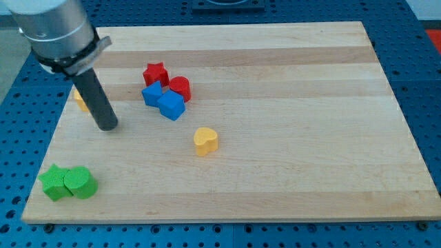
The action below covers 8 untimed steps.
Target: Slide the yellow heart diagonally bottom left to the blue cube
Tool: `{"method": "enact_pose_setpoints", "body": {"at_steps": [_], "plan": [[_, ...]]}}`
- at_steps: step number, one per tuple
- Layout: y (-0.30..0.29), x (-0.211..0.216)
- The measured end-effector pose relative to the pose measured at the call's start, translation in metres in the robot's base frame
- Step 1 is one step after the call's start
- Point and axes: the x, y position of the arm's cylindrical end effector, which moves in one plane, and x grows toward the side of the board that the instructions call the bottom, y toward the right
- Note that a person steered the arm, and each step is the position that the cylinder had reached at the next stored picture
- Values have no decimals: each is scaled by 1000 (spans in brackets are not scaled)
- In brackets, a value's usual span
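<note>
Green blocks: two green ones sit at the bottom left of the frame. The green star (53, 182) is on the left and the green round block (80, 182) is on its right. They touch each other.

Yellow heart: the yellow heart (205, 140) sits alone near the middle of the frame, a bit low. Nothing touches it. It is down and to the right of the blue cube, near but apart.

Blue cube: the blue cube (171, 106) is up and left of the heart. It is at the bottom right of a small bunch of blocks.

Other blue block: a second blue block (151, 93) touches the cube on its upper left. I cannot tell its shape well.

Red blocks: the red round block (180, 88) sits just above the cube. The red star (156, 72) is at the top of the bunch.

My tip: my tip (107, 127) is at the left of the frame, well apart from the heart and left of the bunch. It touches no block.

My pincer: I have none, only a dark rod, so there is nothing to open or close.

Small yellow block: a yellow block (80, 100) peeks out behind my rod at the left. Most of it is hidden.

Wooden board: the wooden board (289, 172) holds all the blocks.

Blue table: the blue table (424, 83) with little holes goes around the board.
</note>
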Motion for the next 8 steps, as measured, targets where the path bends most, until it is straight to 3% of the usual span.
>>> {"method": "enact_pose_setpoints", "body": {"at_steps": [4, 6, 8], "plan": [[105, 99], [200, 98], [224, 81]]}}
